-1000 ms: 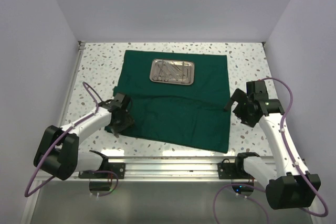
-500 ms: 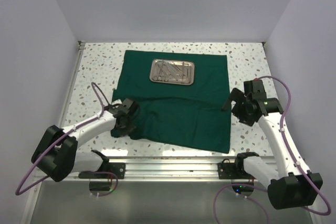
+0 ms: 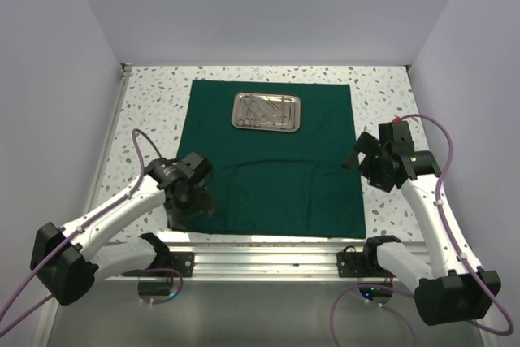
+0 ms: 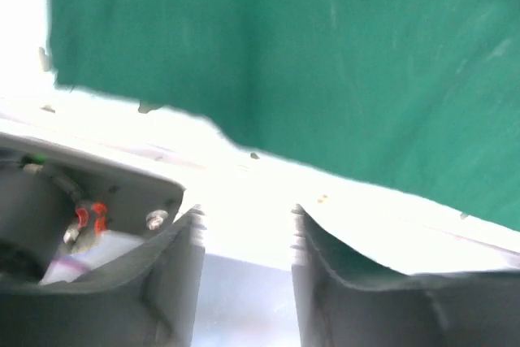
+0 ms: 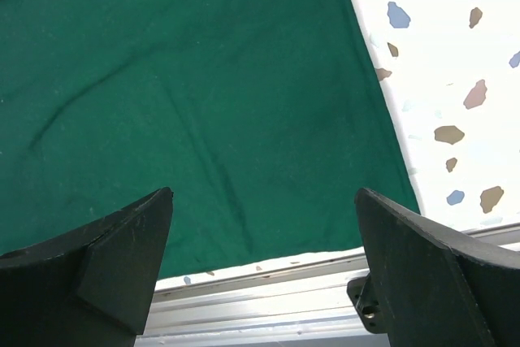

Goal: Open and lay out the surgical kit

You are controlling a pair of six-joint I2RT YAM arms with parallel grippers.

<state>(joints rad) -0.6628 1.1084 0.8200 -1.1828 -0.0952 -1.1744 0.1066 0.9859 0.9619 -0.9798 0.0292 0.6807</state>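
Observation:
The dark green cloth (image 3: 276, 168) lies spread flat on the speckled table. The shiny steel tray (image 3: 267, 111) sits on its far part, with slim silver instruments (image 3: 262, 108) inside. My left gripper (image 3: 185, 205) is at the cloth's near left corner. In the left wrist view the left gripper (image 4: 244, 225) shows a gap between its fingers, and the cloth's edge (image 4: 357, 262) lies clear of both fingers. My right gripper (image 3: 367, 170) hovers wide open over the cloth's right edge. In the right wrist view the right gripper (image 5: 262, 193) holds nothing above the cloth (image 5: 203, 79).
The aluminium rail (image 3: 260, 249) runs along the table's near edge, just below the cloth's near hem, and also shows in the right wrist view (image 5: 284, 298). White walls enclose the table on the left, far and right sides.
My left gripper has moved toward the near edge with the cloth's near left corner, and the folded, wrinkled near part now lies flat. The right arm has hardly moved.

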